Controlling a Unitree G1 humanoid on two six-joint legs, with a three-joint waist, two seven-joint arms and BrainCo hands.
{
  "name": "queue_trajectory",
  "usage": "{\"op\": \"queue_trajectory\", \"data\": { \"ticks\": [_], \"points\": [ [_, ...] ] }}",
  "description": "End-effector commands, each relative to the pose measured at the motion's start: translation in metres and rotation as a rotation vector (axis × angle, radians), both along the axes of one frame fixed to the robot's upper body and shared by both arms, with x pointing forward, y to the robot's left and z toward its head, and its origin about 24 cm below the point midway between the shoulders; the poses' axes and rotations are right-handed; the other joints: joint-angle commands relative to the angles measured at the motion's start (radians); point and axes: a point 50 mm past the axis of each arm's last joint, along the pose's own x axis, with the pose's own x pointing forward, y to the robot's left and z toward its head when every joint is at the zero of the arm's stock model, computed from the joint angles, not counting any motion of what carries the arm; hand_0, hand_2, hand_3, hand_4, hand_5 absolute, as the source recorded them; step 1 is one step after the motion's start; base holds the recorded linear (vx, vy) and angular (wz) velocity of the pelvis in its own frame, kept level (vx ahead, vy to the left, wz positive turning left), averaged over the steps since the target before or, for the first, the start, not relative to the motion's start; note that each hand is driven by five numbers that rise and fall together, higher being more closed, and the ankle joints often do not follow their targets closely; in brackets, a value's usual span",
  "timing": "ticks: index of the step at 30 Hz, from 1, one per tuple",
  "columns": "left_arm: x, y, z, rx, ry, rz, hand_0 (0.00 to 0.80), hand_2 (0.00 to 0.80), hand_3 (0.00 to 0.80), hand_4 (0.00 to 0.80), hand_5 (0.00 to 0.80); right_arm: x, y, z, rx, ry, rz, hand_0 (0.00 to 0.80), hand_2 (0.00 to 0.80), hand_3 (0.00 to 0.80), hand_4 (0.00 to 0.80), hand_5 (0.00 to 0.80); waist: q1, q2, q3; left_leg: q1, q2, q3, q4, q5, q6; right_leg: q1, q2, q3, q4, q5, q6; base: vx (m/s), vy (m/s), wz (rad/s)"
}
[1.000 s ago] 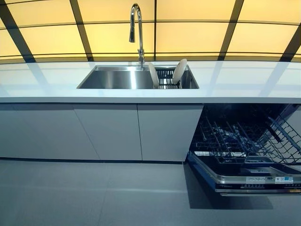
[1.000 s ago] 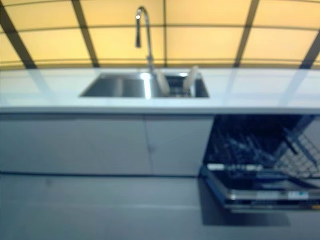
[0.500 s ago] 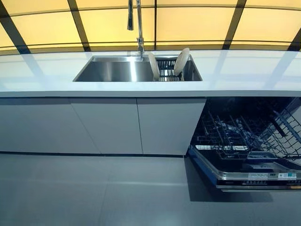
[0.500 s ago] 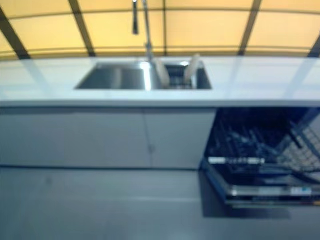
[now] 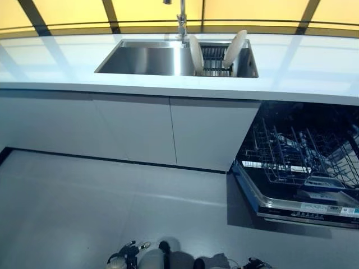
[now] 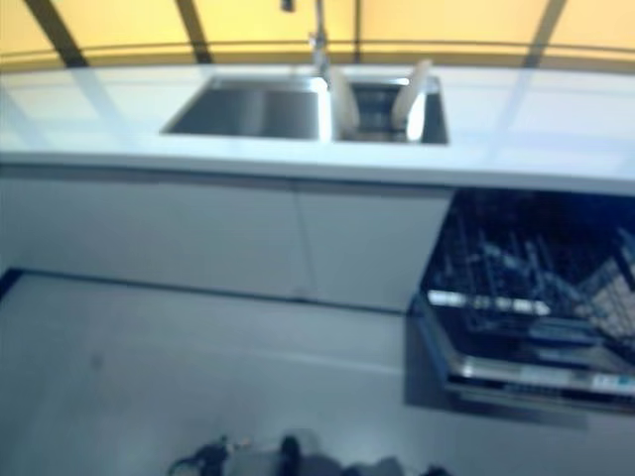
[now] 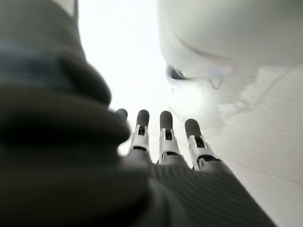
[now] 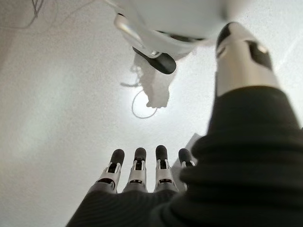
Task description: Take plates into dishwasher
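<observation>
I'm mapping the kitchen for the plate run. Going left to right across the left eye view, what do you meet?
Sink basin → faucet → left plate → dish rack → right plate → open dishwasher, lower down under the counter.

Two round cream-white plates, one (image 5: 196, 54) and the other (image 5: 234, 49), both standing on edge in a single dark wire rack (image 5: 213, 56)
One rectangular stainless-steel sink (image 5: 147, 59)
One chrome tap (image 5: 181, 22)
One white countertop (image 5: 50, 64)
One open dishwasher (image 5: 303, 168), holding one dark wire lower basket (image 5: 291, 159)
Three flat grey cabinet doors, one (image 5: 137, 129), one and one (image 5: 210, 131)
Two robot hands with straight fingers: one left hand (image 7: 161, 142), one right hand (image 8: 142, 172)
</observation>
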Motion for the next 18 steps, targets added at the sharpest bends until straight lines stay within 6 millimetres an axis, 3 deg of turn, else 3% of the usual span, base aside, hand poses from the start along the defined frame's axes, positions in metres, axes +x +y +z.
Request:
{"op": "queue_trajectory", "data": {
  "ticks": [1,4,5,6,7,10,14,18],
  "points": [
    [-0.031,-0.021,-0.012,-0.075,0.062,0.143,0.0,0.0,0.0,0.0,0.0,-0.031,0.008,-0.01,0.005,0.061,0.005,0.0,0.0,0.0,0.0,0.0,0.0,0.018,-0.036,-0.036,-0.058,-0.065,-0.103,0.173,0.052,0.051,0.038,0.086,0.097,-0.073,0.038,0.461,0.206,-0.54],
    [-0.036,-0.018,-0.014,-0.047,0.087,0.126,0.0,0.0,0.0,0.0,0.0,-0.037,0.014,-0.012,-0.004,0.081,-0.011,0.0,0.0,0.0,0.0,0.0,-0.004,0.012,-0.058,-0.027,-0.082,-0.046,0.029,0.028,0.111,0.079,-0.003,0.119,0.143,-0.121,0.057,0.463,0.176,-0.7],
    [-0.036,-0.014,-0.013,-0.029,0.091,0.126,0.0,0.0,0.0,0.0,0.0,-0.04,0.018,-0.014,-0.003,0.086,-0.005,0.0,0.0,0.0,0.0,0.0,0.0,0.005,-0.067,-0.019,-0.092,-0.039,0.07,-0.026,0.132,0.098,-0.025,0.115,0.149,-0.124,0.071,0.401,0.093,-0.49],
    [-0.037,-0.011,-0.013,-0.021,0.092,0.121,0.0,0.0,0.0,0.0,0.0,-0.04,0.021,-0.015,-0.007,0.087,0.032,0.0,0.0,0.0,0.0,0.0,0.002,0.001,-0.077,-0.011,-0.087,-0.025,0.078,-0.041,0.137,0.1,-0.04,0.102,0.148,-0.123,0.082,0.412,0.097,-0.37],
    [-0.034,-0.01,-0.012,-0.021,0.087,0.12,0.0,0.0,0.0,0.0,0.0,-0.039,0.023,-0.014,-0.016,0.084,0.073,0.0,0.0,0.0,0.0,0.0,0.004,0.003,-0.087,0.0,-0.081,-0.014,0.076,-0.052,0.145,0.095,-0.064,0.076,0.148,-0.124,0.088,0.276,0.075,-0.42],
    [-0.027,-0.011,-0.01,-0.028,0.066,0.11,0.0,0.0,0.0,0.0,0.0,-0.036,0.025,-0.014,-0.026,0.065,0.081,0.0,0.0,0.0,0.0,0.0,0.003,0.012,-0.098,-0.02,-0.074,-0.006,0.096,-0.058,0.148,0.085,-0.084,0.057,0.141,-0.125,0.083,0.168,0.053,-0.44],
    [-0.016,-0.013,-0.007,-0.03,0.034,0.114,0.0,0.0,0.0,0.0,0.0,-0.037,0.031,-0.014,-0.032,0.063,0.08,0.0,0.0,0.0,0.0,0.0,-0.001,0.015,-0.125,-0.065,-0.074,-0.007,0.1,-0.058,0.148,0.091,-0.094,0.066,0.088,-0.1,0.095,0.15,0.026,-0.25],
    [-0.019,-0.023,-0.01,-0.062,0.049,0.143,0.0,0.0,0.0,0.0,0.0,-0.041,0.032,-0.015,-0.039,0.058,0.036,0.0,0.0,0.0,0.0,0.0,-0.003,0.015,-0.142,-0.061,-0.072,-0.004,0.095,-0.075,0.154,0.105,-0.104,0.072,0.051,-0.085,0.108,0.161,0.05,0.01]
  ]
}}
